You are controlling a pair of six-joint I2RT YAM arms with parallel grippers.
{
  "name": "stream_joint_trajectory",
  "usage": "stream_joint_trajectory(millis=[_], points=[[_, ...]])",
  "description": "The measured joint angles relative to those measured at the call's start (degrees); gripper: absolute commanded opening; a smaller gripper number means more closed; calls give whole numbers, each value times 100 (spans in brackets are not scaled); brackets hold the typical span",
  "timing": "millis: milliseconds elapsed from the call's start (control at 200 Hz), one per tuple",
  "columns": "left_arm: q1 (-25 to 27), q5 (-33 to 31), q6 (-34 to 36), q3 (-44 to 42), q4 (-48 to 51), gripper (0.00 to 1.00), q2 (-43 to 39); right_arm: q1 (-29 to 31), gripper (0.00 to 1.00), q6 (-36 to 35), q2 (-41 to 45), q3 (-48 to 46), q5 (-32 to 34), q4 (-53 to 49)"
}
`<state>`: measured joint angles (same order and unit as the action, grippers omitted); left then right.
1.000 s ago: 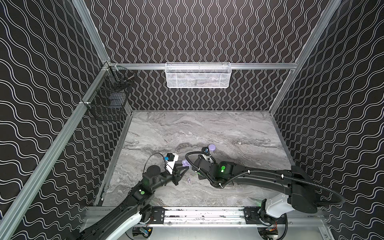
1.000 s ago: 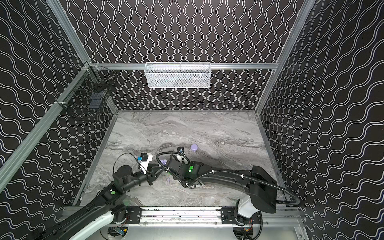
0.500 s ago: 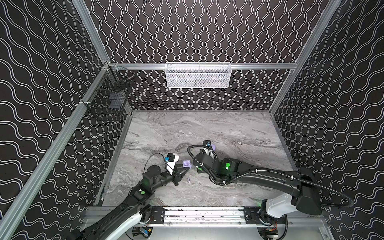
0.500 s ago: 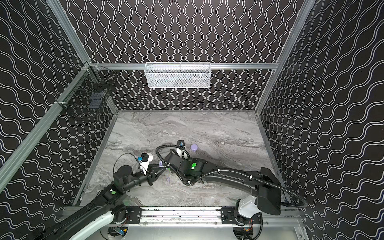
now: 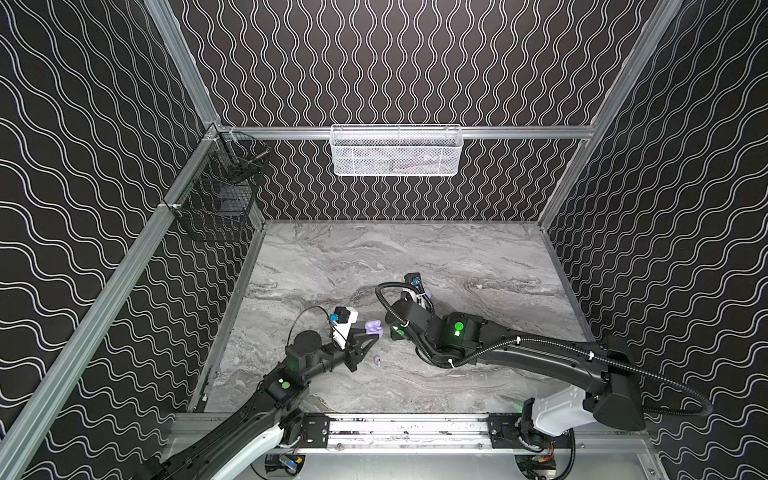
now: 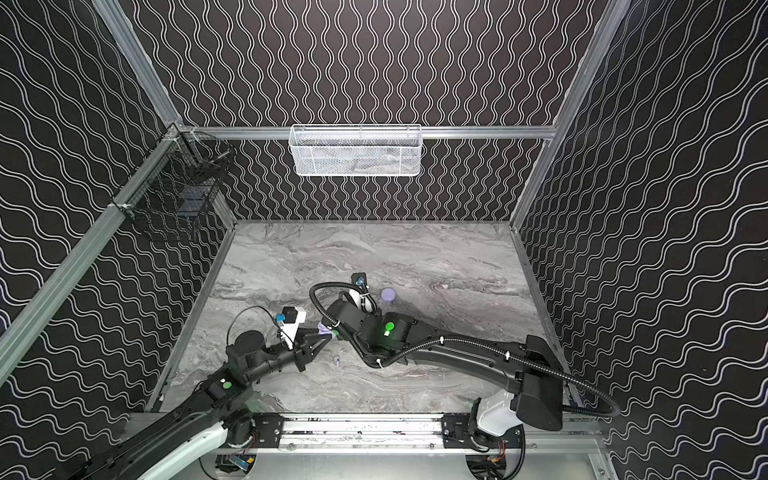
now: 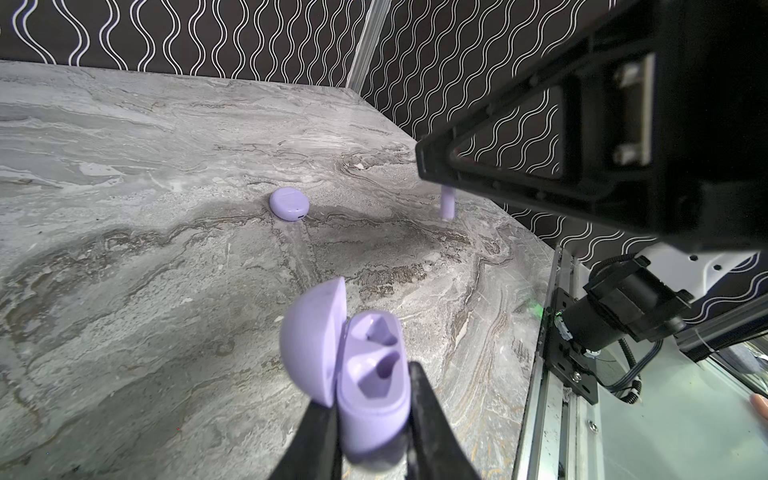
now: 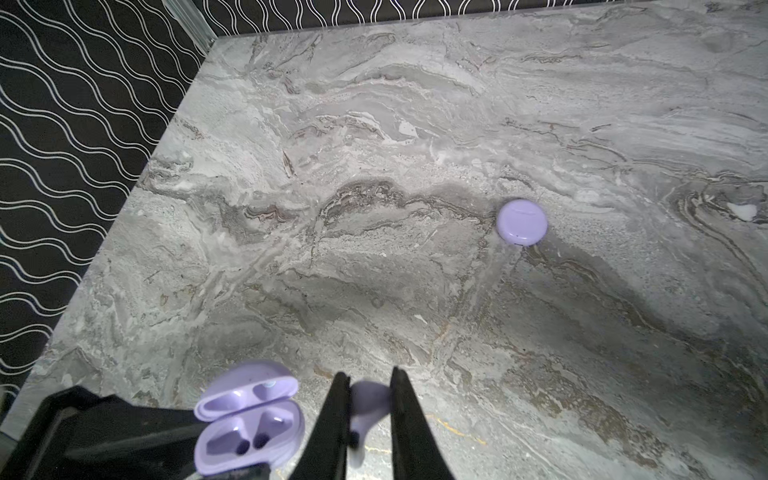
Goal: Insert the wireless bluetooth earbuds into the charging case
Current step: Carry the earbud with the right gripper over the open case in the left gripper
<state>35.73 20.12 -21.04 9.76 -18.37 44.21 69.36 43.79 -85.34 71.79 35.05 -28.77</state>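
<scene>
While the left pincer [image 7: 372,395] kept pinching the open case [image 7: 370,419] above the tabletop [image 5: 415,257], the right pincer [image 8: 368,386], clamped on what looked like an earbud [image 8: 365,405], had risen beside it, so both sockets [image 7: 384,368] remained empty and a second earbud [image 5: 377,360] lay loose on the tabletop nearby.

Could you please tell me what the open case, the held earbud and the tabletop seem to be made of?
Open case and earbud: probably moulded plastic, satin lavender; smooth seamless curves, soft highlights. Tabletop: looks like grey marble, but the veining could be printed laminate; matte, hardly reflective.
</scene>
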Motion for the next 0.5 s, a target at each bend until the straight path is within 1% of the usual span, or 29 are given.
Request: stream_joint_trajectory(millis=[501], points=[[0, -2, 0, 0, 2, 16, -68, 114, 18, -229, -389, 249, -144, 470]])
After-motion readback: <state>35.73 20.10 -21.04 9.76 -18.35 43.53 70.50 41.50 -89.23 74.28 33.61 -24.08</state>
